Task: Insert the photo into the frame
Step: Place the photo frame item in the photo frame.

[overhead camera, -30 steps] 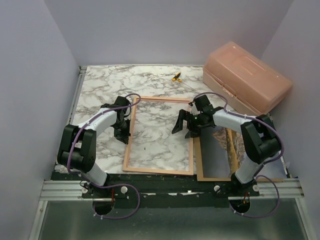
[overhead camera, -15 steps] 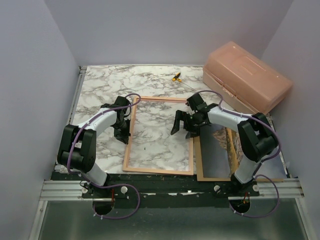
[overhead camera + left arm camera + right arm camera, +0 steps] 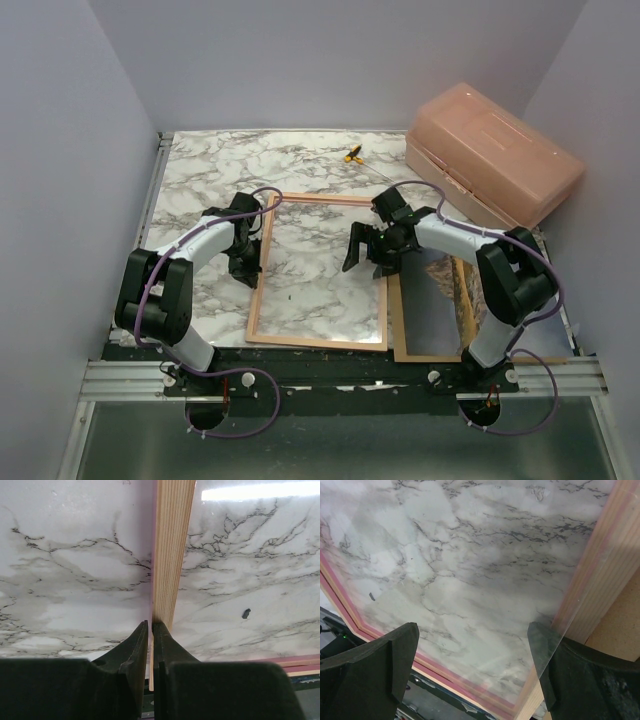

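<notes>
Currently, the photo (image 3: 440,300) is lying outside at 3 o'clock while the left gripper (image 3: 151,626) is pinching the frame (image 3: 315,342) and the right gripper (image 3: 368,254) is hovering wide open.

No legible text, label, brand, number or sign anywhere, neither on the frame (image 3: 256,295) nor the salmon box (image 3: 495,150).

Lab robot cell; plain lilac walls (image 3: 330,60); marble tabletop (image 3: 200,170); aluminium rail (image 3: 340,380)

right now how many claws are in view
2. The left claw pinches the left edge of the frame; the right claw hangs open over its right side.
</notes>
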`<state>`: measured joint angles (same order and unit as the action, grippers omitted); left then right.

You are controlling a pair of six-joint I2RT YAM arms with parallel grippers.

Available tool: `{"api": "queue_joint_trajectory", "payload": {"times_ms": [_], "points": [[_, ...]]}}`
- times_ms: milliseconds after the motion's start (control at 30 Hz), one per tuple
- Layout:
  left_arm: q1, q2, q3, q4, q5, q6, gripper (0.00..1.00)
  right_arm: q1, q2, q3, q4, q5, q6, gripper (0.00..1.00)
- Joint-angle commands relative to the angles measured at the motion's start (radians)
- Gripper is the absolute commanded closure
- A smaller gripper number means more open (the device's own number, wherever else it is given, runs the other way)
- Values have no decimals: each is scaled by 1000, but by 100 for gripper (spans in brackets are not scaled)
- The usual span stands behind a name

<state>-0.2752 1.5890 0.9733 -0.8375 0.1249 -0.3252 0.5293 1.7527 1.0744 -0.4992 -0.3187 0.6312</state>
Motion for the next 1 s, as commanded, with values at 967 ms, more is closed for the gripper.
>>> {"api": "queue_joint_trajectory", "payload": {"times_ms": [967], "points": [[-16, 47, -31, 26, -3, -3, 88, 6, -54, 63, -246, 177, -63, 0]]}}
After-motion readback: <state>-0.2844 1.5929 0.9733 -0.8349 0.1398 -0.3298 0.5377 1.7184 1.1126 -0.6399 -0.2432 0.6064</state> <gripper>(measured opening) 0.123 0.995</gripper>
